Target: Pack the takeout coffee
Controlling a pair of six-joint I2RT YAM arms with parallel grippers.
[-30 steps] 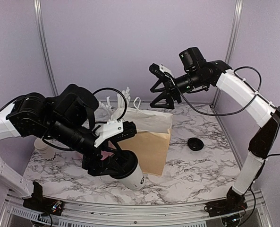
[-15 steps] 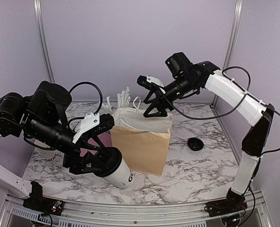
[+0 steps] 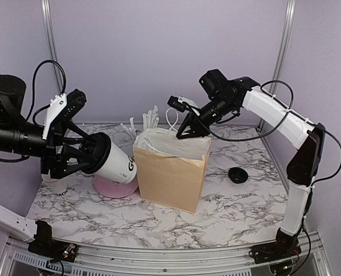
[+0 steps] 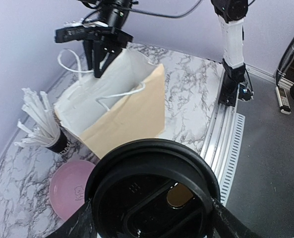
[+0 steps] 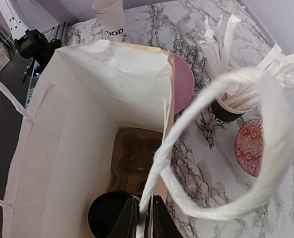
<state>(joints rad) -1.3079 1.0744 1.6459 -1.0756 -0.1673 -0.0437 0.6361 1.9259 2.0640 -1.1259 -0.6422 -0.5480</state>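
The takeout coffee [image 3: 117,164], a white paper cup with a black lid [image 4: 154,191], hangs tilted in the air left of the brown paper bag [image 3: 170,172]. My left gripper [image 3: 94,155] is shut on it near the lid, and its fingers [image 4: 225,223] flank the lid in the left wrist view. My right gripper [image 3: 187,125] is over the bag's far rim, shut on the bag's white cord handle [image 5: 221,144]. Its jaws [image 5: 146,220] pinch the cord. Inside the bag lie a cardboard cup carrier [image 5: 137,156] and a round black lid [image 5: 107,215].
A pink plate [image 3: 115,187] lies left of the bag. Behind it stands a black cup of white straws [image 3: 150,121]. A stack of lidless white cups [image 3: 55,184] sits at the far left. A loose black lid [image 3: 236,174] lies right of the bag, and a red coaster [image 5: 250,146] lies near the straws.
My left arm has lifted the cup from the front edge up and to the left. My right gripper has come down to the bag's rim and shut on the handle.
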